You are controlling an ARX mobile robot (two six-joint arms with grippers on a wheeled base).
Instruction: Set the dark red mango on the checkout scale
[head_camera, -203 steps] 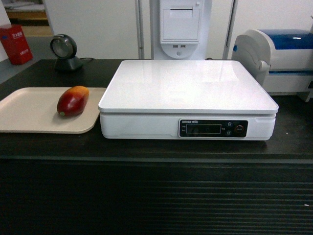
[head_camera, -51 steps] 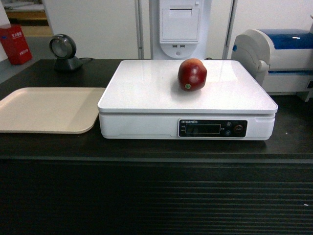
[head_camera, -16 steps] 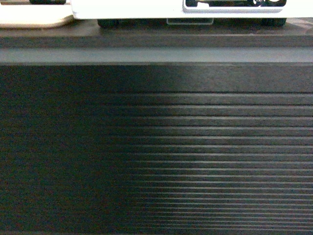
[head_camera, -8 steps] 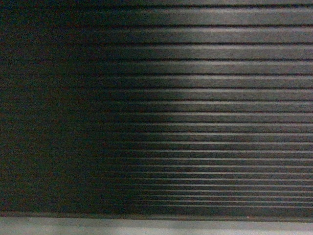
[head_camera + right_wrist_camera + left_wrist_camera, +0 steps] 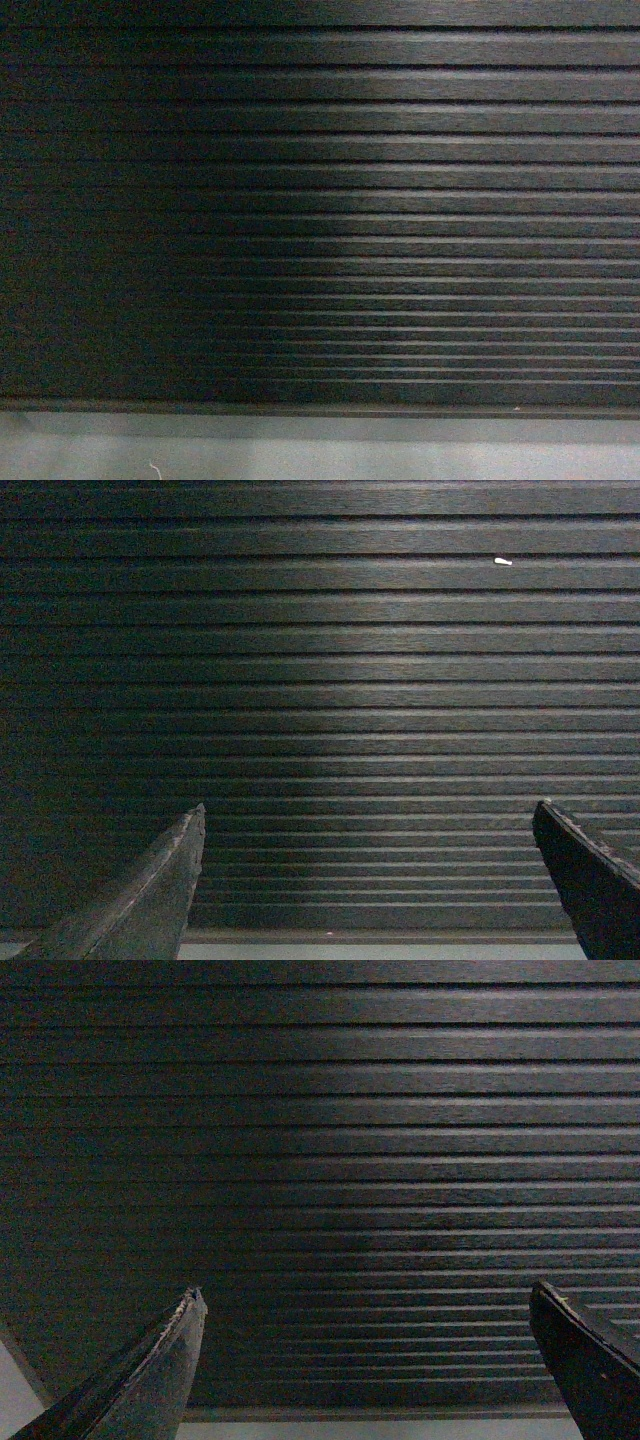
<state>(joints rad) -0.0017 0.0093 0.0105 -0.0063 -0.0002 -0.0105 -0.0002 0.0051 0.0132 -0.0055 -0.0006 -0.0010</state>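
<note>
Head view: all I see is the checkout (image 5: 400, 200), its dark front filling the frame with horizontal ribs, brighter toward the right and falling into shadow at the left. Along the bottom edge runs the grey plinth (image 5: 320, 450), with a tiny pale fleck on it near the lower left. Neither the dark red mango nor the scale shows in this view, so I cannot tell from here where they are.

Left wrist view: my left gripper (image 5: 375, 1370) faces the same ribbed front. Its two dark fingers (image 5: 165, 1370) rise from the bottom corners, set wide apart, with nothing between them but the ribbed panel behind. A strip of the plinth shows at the very bottom, and a pale wedge sits at the lower left corner.

Right wrist view: my right gripper (image 5: 375, 890) is likewise spread, its fingers (image 5: 160, 890) standing at the lower left and lower right with only the ribbed panel visible between them. A small white speck (image 5: 503, 561) sits on one of the upper ribs toward the right. The plinth is a thin band along the bottom. The mango and the scale are out of view here as well.
</note>
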